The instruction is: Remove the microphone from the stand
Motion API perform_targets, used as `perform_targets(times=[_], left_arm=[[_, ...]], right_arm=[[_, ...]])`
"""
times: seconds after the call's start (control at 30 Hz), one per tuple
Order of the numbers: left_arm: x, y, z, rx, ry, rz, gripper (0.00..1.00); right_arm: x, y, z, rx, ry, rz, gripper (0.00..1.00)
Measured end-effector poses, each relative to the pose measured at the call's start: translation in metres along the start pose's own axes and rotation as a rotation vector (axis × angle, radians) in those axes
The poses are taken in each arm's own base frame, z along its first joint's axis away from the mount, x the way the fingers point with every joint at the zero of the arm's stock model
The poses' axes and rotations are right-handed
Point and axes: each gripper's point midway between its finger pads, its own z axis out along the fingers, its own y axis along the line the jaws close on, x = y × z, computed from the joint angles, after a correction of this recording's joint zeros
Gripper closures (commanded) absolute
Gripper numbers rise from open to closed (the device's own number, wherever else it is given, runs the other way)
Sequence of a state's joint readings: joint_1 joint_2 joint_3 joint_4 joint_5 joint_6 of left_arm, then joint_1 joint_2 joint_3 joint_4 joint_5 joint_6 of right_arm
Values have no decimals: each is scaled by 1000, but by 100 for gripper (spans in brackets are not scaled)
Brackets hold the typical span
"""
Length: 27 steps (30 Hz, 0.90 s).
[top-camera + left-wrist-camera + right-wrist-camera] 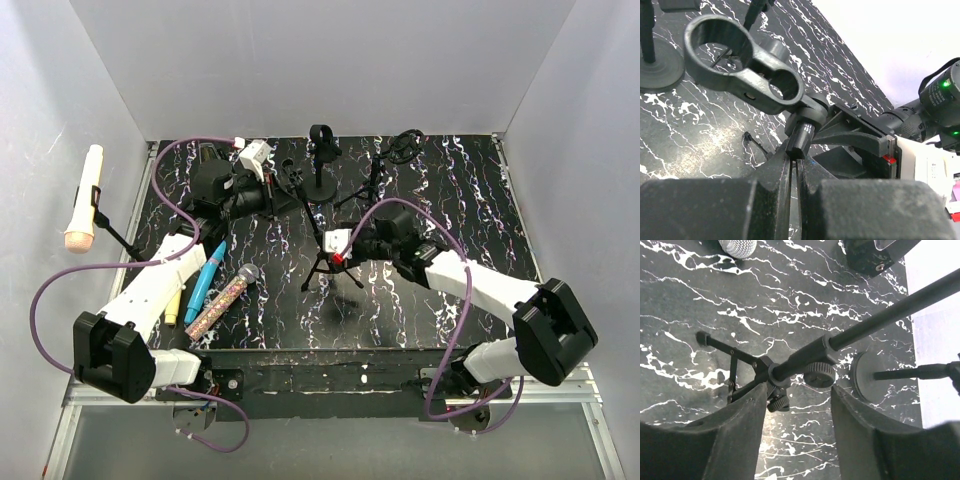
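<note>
Top view: cream microphone [84, 200] sits clipped on a thin boom stand [120, 236], hanging out past the table's [500, 300] left edge, head down. Neither arm is near it. Left arm [160, 290] reaches toward the back centre; right arm [480, 285] reaches to mid-table. Clutter by the left edge: blue mic [205, 280], glitter mic [225, 296], yellow item [172, 302], lying close together. Near the back edge: round-base stand [320, 185] and a back tripod [372, 185], both w/ empty clips. Centre tripod [325, 268] stands mid-table at the right arm's tip.

Left wrist view: left gripper [795, 160] is clenched. Stub of an empty clip [740, 65] sits right at its tips; can't tell if pinched. A disc base [660, 65] is beyond.

Right wrist view: right gripper [799, 390] is released, fingers [740, 435] apart, straddling a tripod shaft [805, 355] above its knob [819, 375]. Mesh mic head [737, 246] is at the top edge.
</note>
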<state>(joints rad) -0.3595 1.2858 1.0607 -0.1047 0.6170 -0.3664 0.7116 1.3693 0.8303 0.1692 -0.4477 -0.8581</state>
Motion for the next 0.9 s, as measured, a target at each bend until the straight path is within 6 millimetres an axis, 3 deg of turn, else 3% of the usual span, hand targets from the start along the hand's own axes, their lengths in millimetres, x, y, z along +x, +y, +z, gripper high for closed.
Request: perform_targets(times=[0.1, 0.27, 0.4, 0.63, 0.77, 0.9], left_arm=[[-1, 3, -1, -9, -5, -1, 100], [-2, 4, -1, -14, -8, -2, 100], [-3, 4, -1, -13, -11, 0, 100], [-3, 4, -1, -14, -11, 2, 100], [-3, 5, -1, -14, -11, 8, 100], [-3, 5, -1, -14, -11, 12, 100]], right_arm=[[5, 3, -5, -35, 59, 13, 23], [-20, -41, -34, 2, 61, 255, 23], [-25, -48, -45, 18, 58, 541, 23], [-15, -26, -12, -83, 89, 1023, 22], [-7, -22, 5, -110, 116, 1162, 28], [4, -19, 9, -90, 156, 1204, 30]])
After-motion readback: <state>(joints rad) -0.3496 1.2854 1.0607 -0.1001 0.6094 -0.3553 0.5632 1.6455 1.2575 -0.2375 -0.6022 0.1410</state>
